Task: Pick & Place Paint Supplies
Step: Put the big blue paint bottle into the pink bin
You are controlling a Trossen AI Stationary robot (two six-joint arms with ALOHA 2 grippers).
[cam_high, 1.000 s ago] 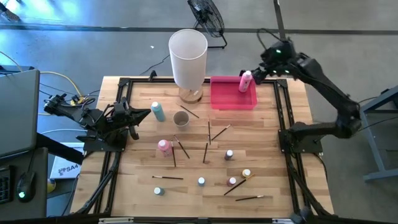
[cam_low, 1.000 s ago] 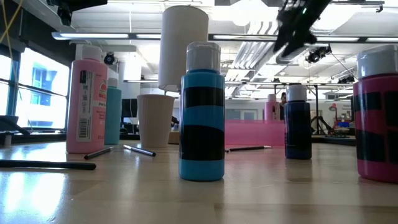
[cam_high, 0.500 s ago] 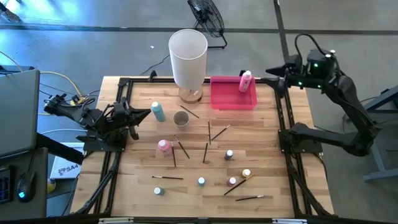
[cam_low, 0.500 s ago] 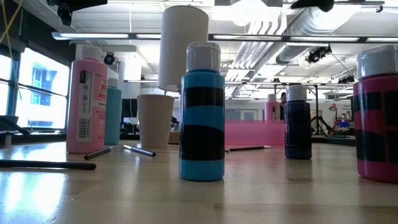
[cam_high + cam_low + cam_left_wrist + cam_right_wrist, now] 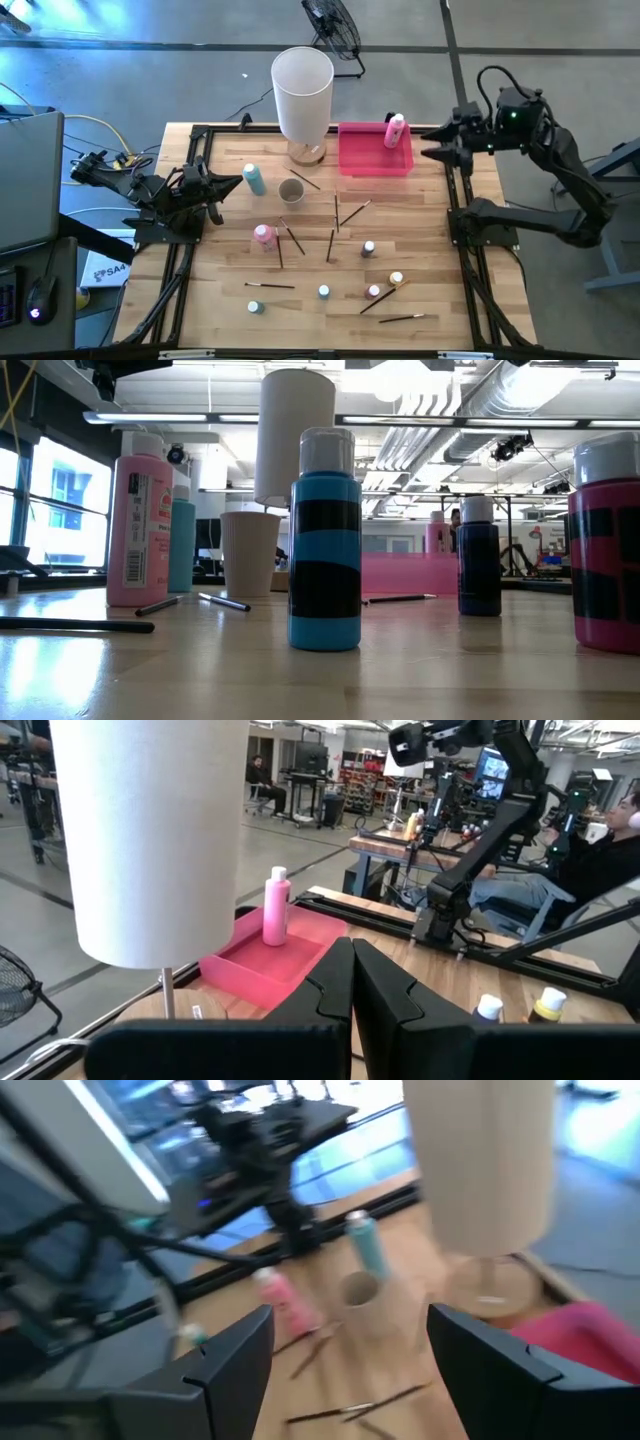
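Table [image 5: 430,225] of pale wood planks fills the middle of the high view, edged by a black frame. Next in size, the right arm reaches in from the right edge of the frame; the right gripper [image 5: 432,141] hangs at the upper right, just right of the pink tray, its fingers spread wide with nothing between them. The left arm lies folded at the left edge; the left gripper [image 5: 232,183] points toward the teal bottle, fingers pressed together on nothing.

A tall white cylinder [image 5: 302,92] stands at the upper centre on a round wooden foot, and in the left wrist view it hides much of the floor and room beyond the table. Just right of it sits the pink tray [image 5: 365,160], a shallow rectangle. A small beige cup [image 5: 291,190] stands below the cylinder, beside the teal bottle.

The supplies come smaller. One pink bottle [image 5: 396,130] with a white cap stands upright inside the tray's right end. A teal bottle [image 5: 254,179] stands left of the cup, and another pink one [image 5: 264,236] lower down at centre left. Thin dark paintbrushes [image 5: 336,211] lie scattered across the middle and lower table, some crossing. Tiny bottles [image 5: 368,247] of navy, yellow, magenta and blue paint with whitish caps dot the lower centre, well apart from the tray
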